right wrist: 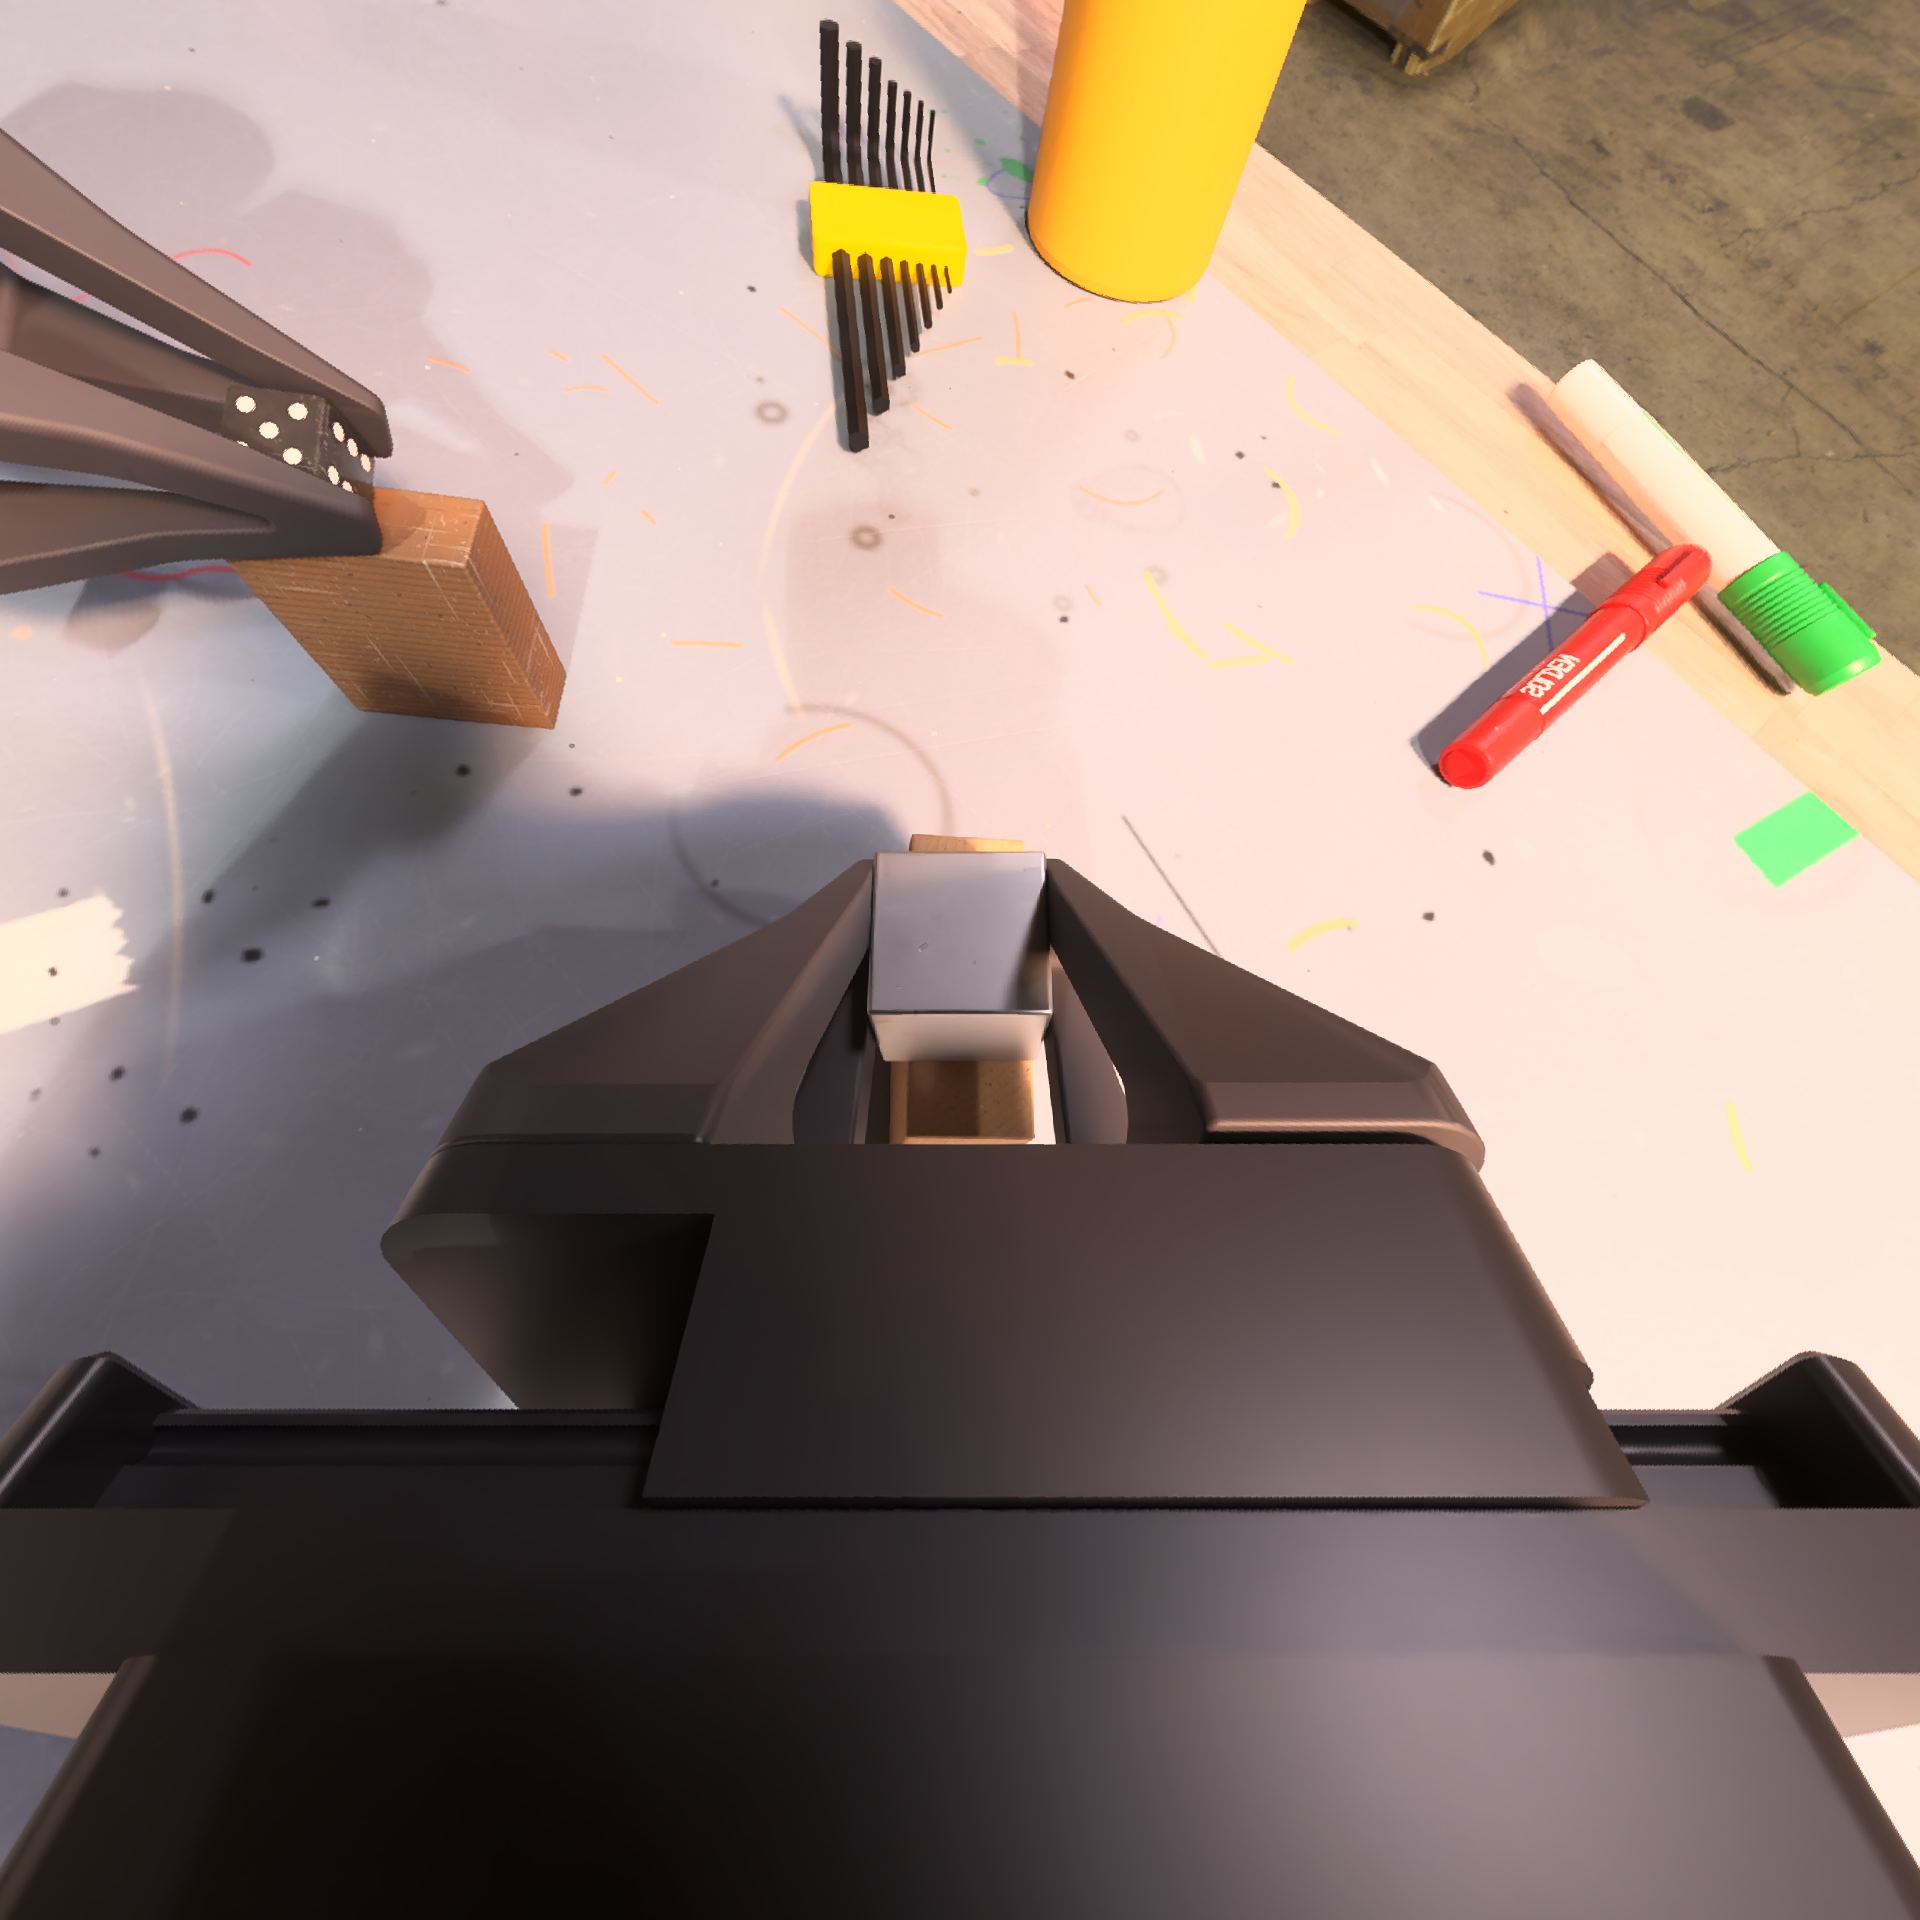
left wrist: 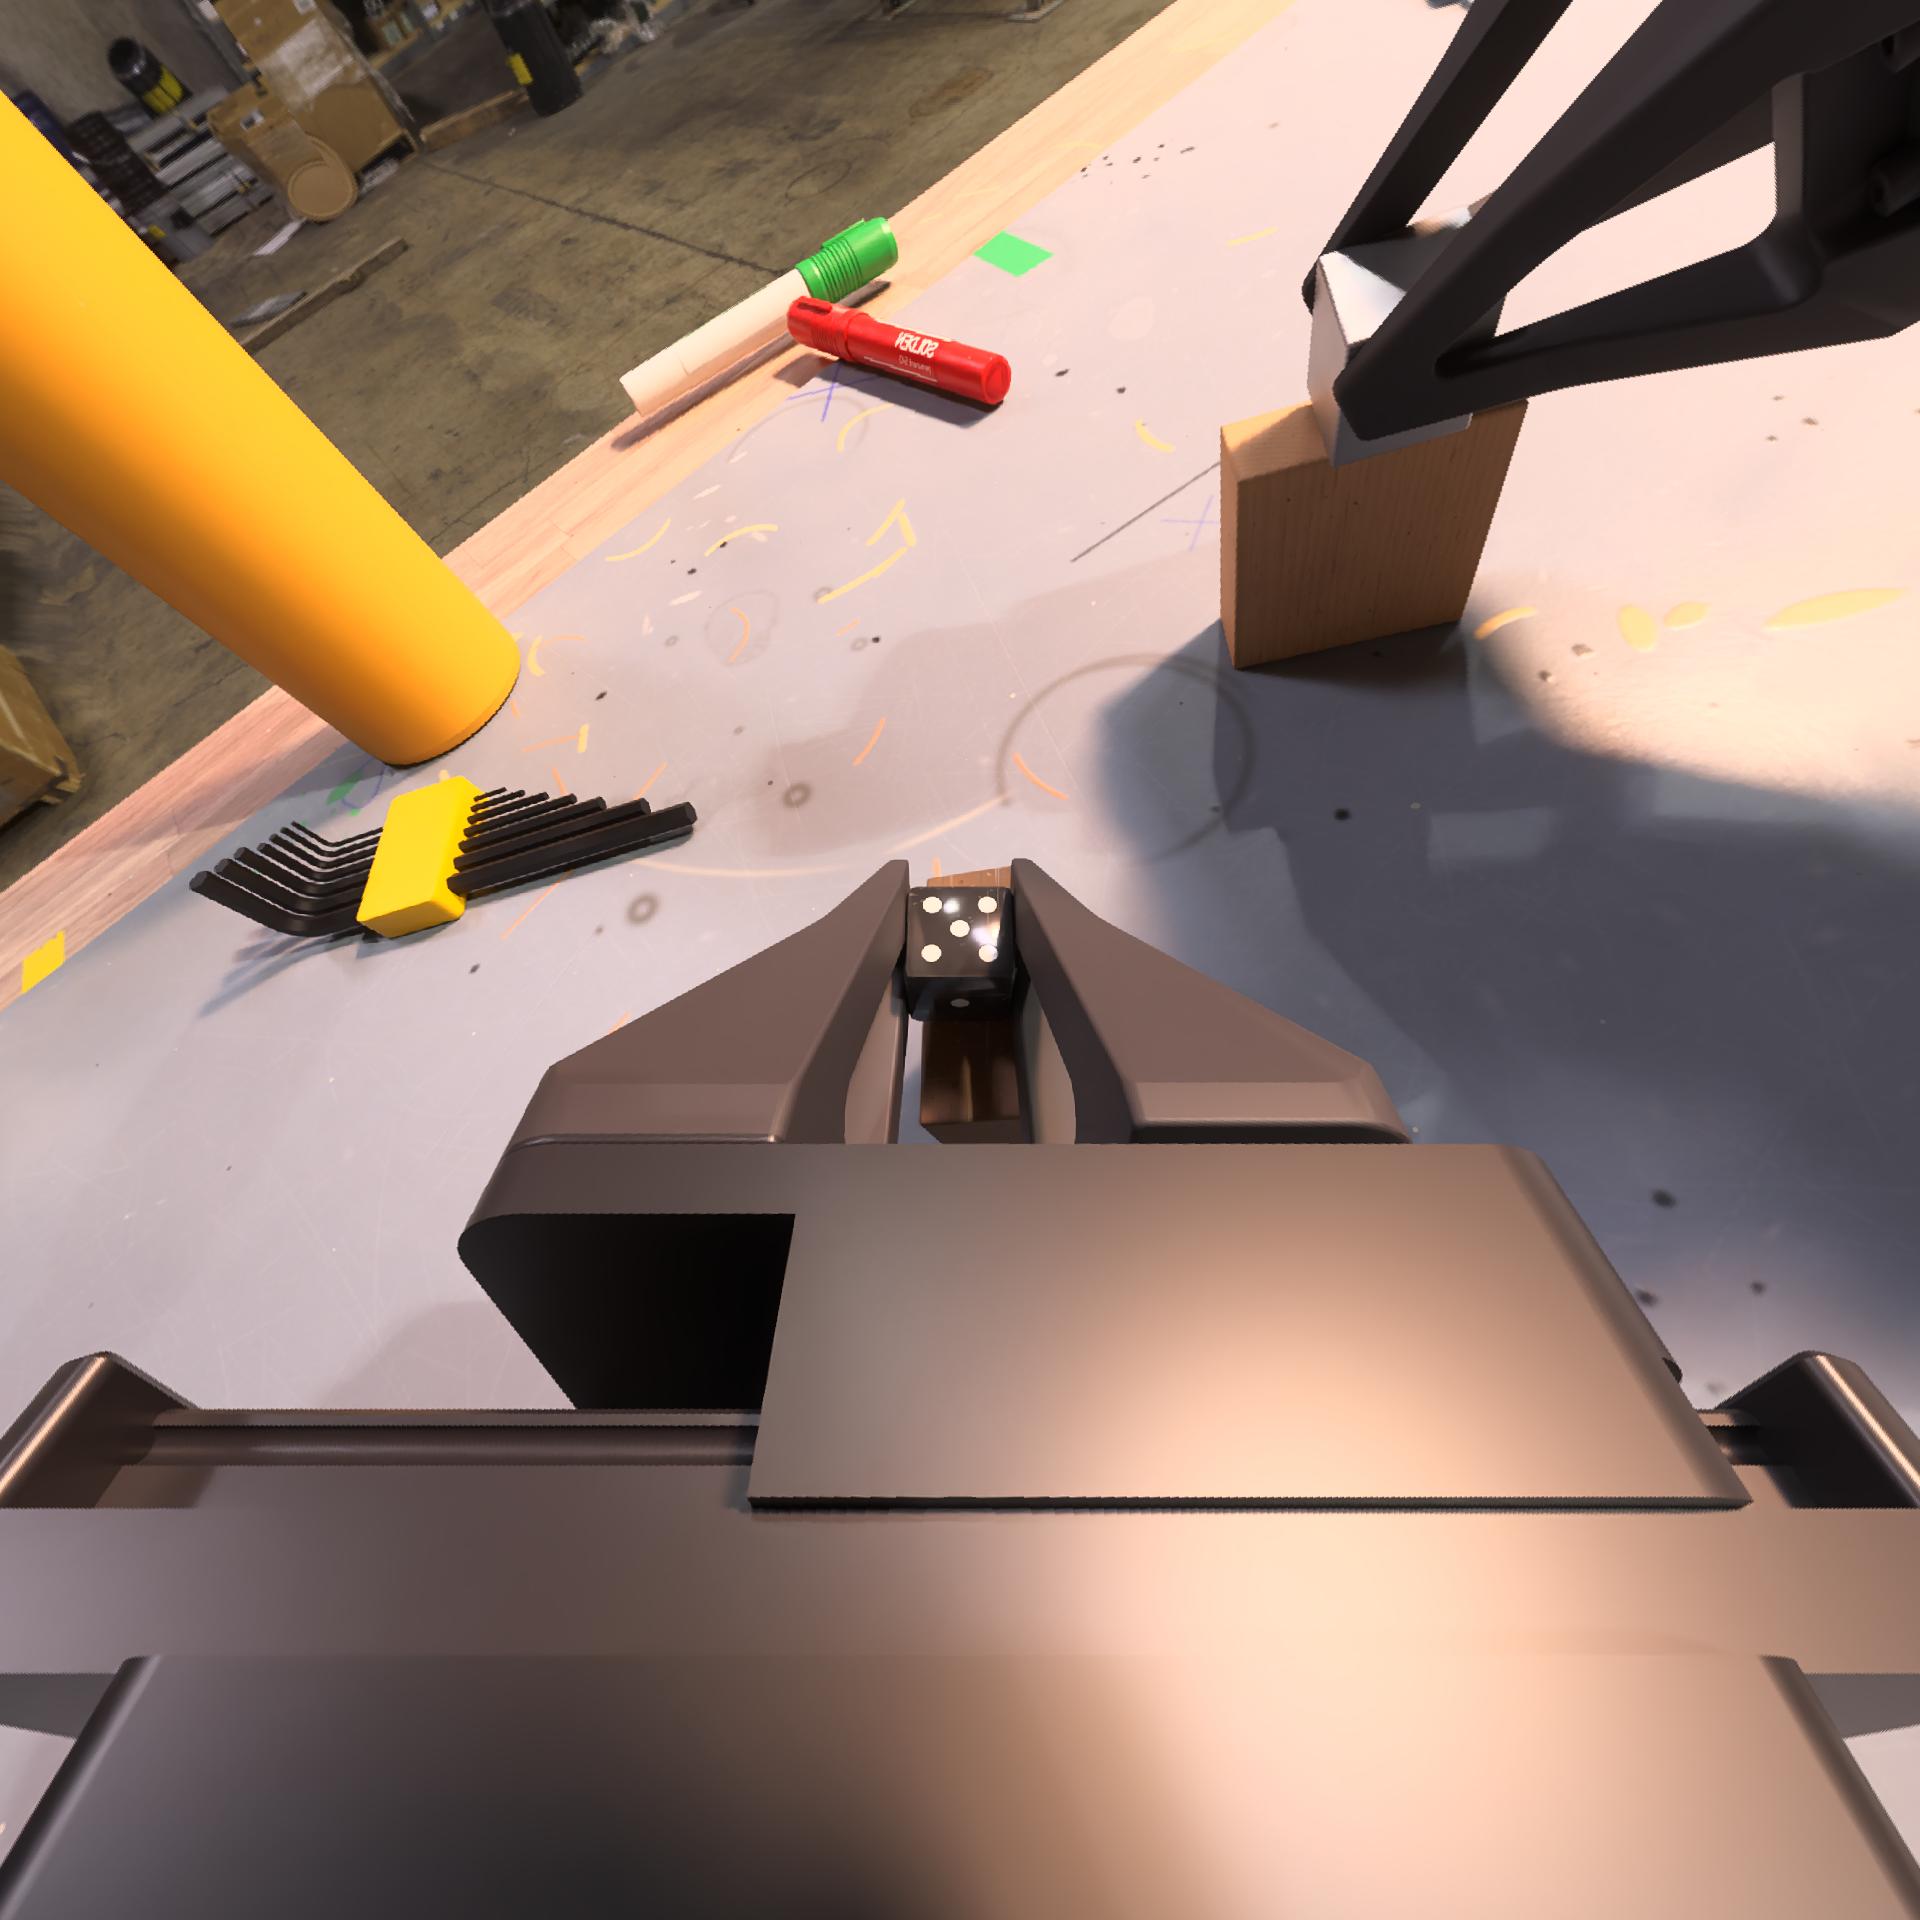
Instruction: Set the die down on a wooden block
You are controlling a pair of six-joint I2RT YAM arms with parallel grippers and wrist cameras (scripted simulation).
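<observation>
My left gripper (left wrist: 961, 883) is shut on a black die with white pips (left wrist: 958, 940). It holds the die right over the top of a dark wooden block (left wrist: 971, 1101). The right wrist view shows that die (right wrist: 296, 436) at the near top edge of that block (right wrist: 416, 613); I cannot tell whether they touch. My right gripper (right wrist: 958, 862) is shut on a silver metal cube (right wrist: 958, 945) over a light wooden block (right wrist: 966, 1107). That block (left wrist: 1351, 530) and the cube (left wrist: 1340, 322) also show in the left wrist view.
A tall yellow cylinder (left wrist: 208, 468) stands near the table's wooden edge (left wrist: 623, 488). A set of hex keys in a yellow holder (left wrist: 416, 857) lies beside it. A red marker (left wrist: 899, 348) and a white marker with a green cap (left wrist: 769, 312) lie by the edge, near a green tape square (left wrist: 1013, 252).
</observation>
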